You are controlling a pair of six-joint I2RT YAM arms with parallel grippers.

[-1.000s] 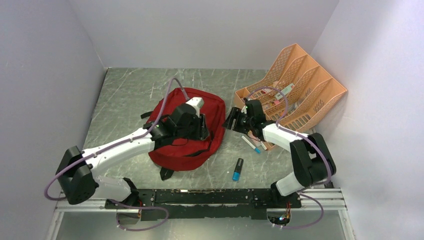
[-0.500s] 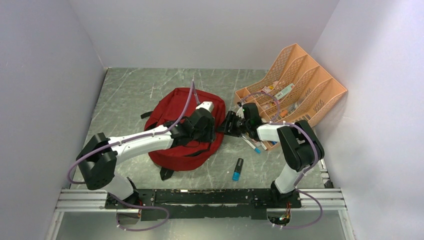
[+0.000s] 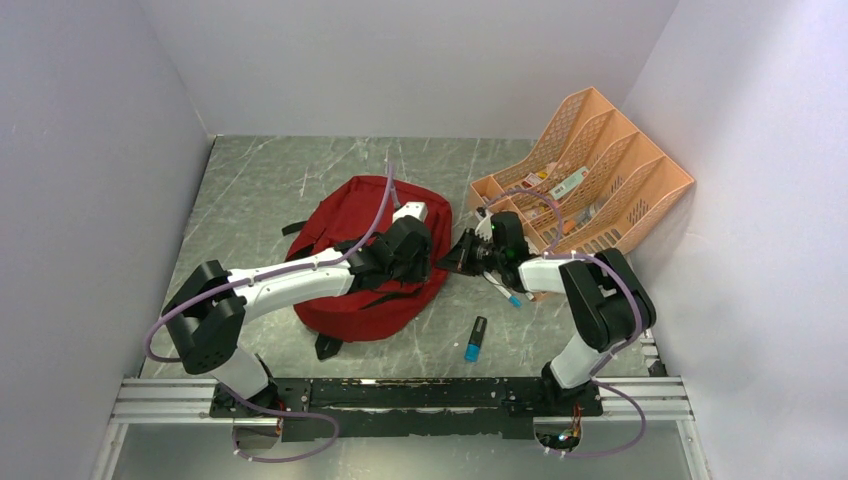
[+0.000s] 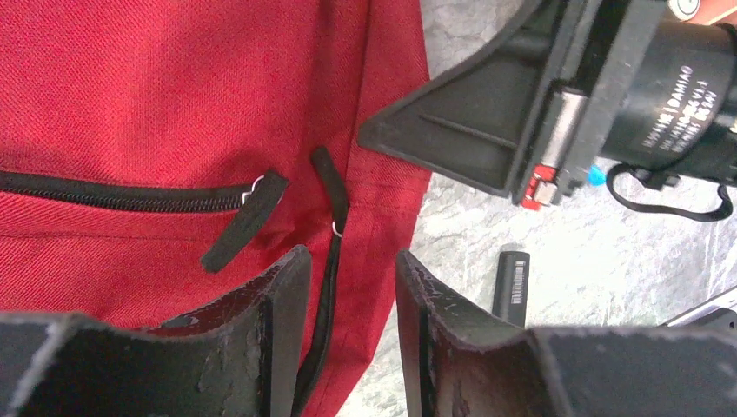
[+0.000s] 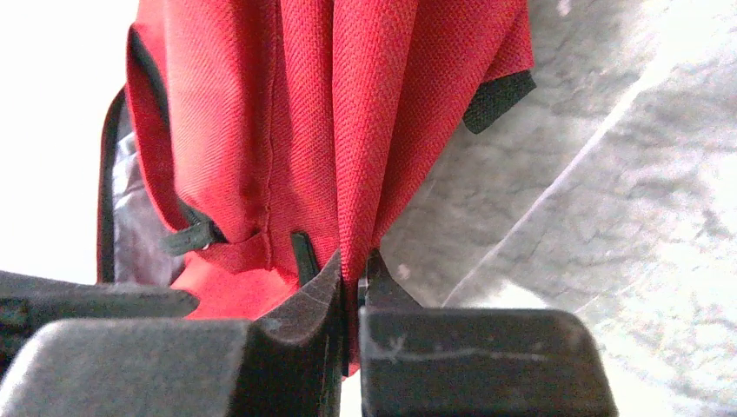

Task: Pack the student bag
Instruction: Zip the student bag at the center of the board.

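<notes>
The bag [image 3: 350, 215] is a dark-red backpack of woven fabric lying on the table [image 3: 250, 180], and its right edge sits between the two grippers. The right gripper [image 5: 352, 269] has its jaws pinched tight on a fold of that edge, with the red cloth rising straight up from the pinch. To the left of these jaws the bag's mouth gapes a little, showing grey lining [image 5: 122, 208] behind a black rim. Up and to the right of them a black tab [image 5: 497, 95] sticks out from the hem. The left gripper [image 4: 352, 261] stands part open over the same edge, with nothing clamped. A black pull [image 4: 328, 200] runs into the gap along one jaw, a black zip [image 4: 113, 195] runs off to the left above the jaws, and a black marker [image 4: 511, 282] lies on the table just right of them.
</notes>
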